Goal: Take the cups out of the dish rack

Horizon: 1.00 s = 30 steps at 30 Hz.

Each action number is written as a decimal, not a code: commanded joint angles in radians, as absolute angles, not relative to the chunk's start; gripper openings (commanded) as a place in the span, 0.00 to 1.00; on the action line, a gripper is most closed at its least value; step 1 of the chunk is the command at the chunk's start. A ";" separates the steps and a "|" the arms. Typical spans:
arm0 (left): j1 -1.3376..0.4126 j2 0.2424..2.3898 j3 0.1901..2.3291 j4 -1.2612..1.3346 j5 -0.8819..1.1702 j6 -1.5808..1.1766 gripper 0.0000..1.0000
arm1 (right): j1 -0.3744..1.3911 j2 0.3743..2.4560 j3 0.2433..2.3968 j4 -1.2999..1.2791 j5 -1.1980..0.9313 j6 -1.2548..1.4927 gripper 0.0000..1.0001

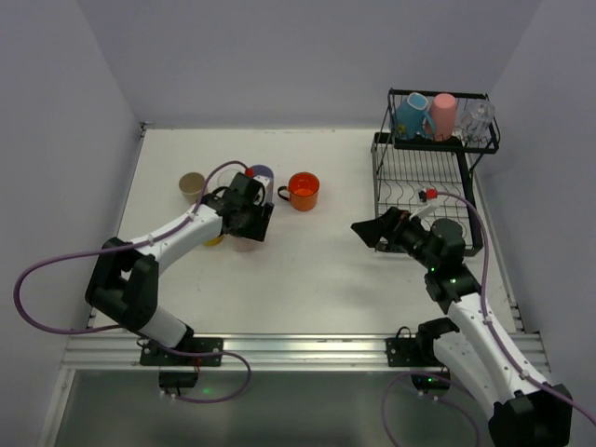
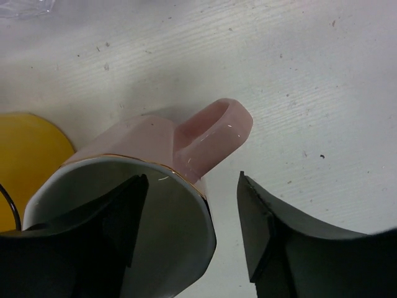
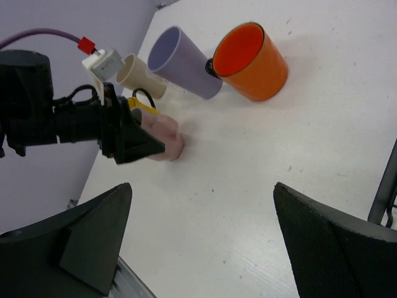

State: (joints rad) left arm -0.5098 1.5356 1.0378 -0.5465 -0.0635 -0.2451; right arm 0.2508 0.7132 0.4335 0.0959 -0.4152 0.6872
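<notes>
Top: dish rack (image 1: 424,177) far right, blue mug (image 1: 410,114) and pink cup (image 1: 444,115) on its upper shelf; your left gripper (image 1: 250,223) low, left of centre.
Left wrist: jaws part open. One finger is inside the pink mug (image 2: 149,139) on the table (white inside, gilt rim), the other clear of its wall. No grip.
Right wrist: right gripper (image 3: 201,192) spread wide, empty, with the orange mug (image 3: 251,62) beyond it.

Pink mug (image 2: 155,143) on white worktop (image 2: 298,74), one of the fingers (image 2: 118,217) inside its mouth, the other outside, yellow cup (image 2: 28,155) just beside
</notes>
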 commanded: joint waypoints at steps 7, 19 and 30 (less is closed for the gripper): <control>-0.500 1.387 1.104 -0.497 -0.051 -0.230 1.00 | 0.256 0.794 0.786 -0.130 -0.244 0.514 0.99; -0.509 0.962 0.960 -0.249 0.242 -0.238 1.00 | 0.241 1.211 1.415 -0.276 0.357 0.224 0.92; -0.621 0.896 0.864 -0.222 0.203 -0.203 1.00 | 0.169 1.658 1.874 -0.452 0.453 0.140 0.89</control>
State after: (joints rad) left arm -0.5766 0.9142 0.8581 -0.2535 0.2047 -0.2382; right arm 0.1715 1.6081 1.7824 -0.3672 0.3962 0.1875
